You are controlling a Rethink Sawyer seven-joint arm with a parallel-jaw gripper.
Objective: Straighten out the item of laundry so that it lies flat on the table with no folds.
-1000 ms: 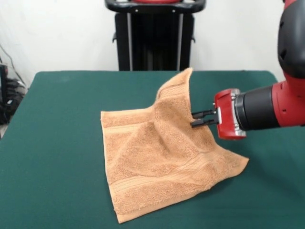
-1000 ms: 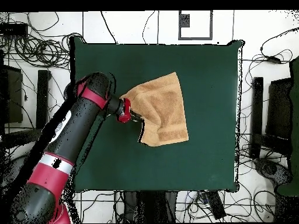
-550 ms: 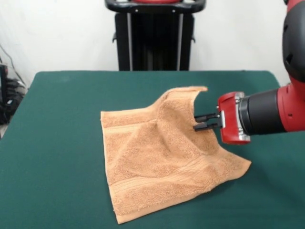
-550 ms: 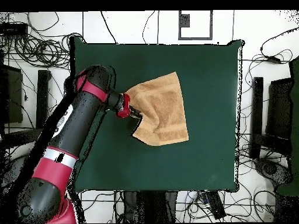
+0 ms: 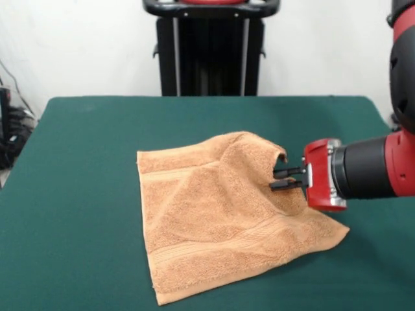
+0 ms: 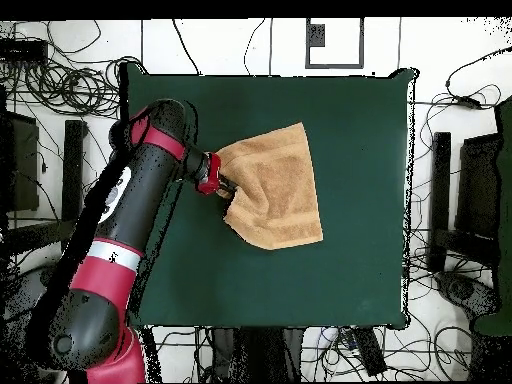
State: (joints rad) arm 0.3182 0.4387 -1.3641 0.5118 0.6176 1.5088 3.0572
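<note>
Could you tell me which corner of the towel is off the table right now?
The corner beside the gripper, on the front view's right: this part of the towel is humped up and curled over, while the other three corners lie flat on the table.

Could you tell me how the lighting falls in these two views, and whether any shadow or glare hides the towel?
Front view: soft, even light; the towel shows its weave clearly, with only gentle shading in the raised fold beside the hand. No glare on the table. Overhead view: the floor around the table is very bright, and the towel looks flatter, with its folds hard to read.
</note>
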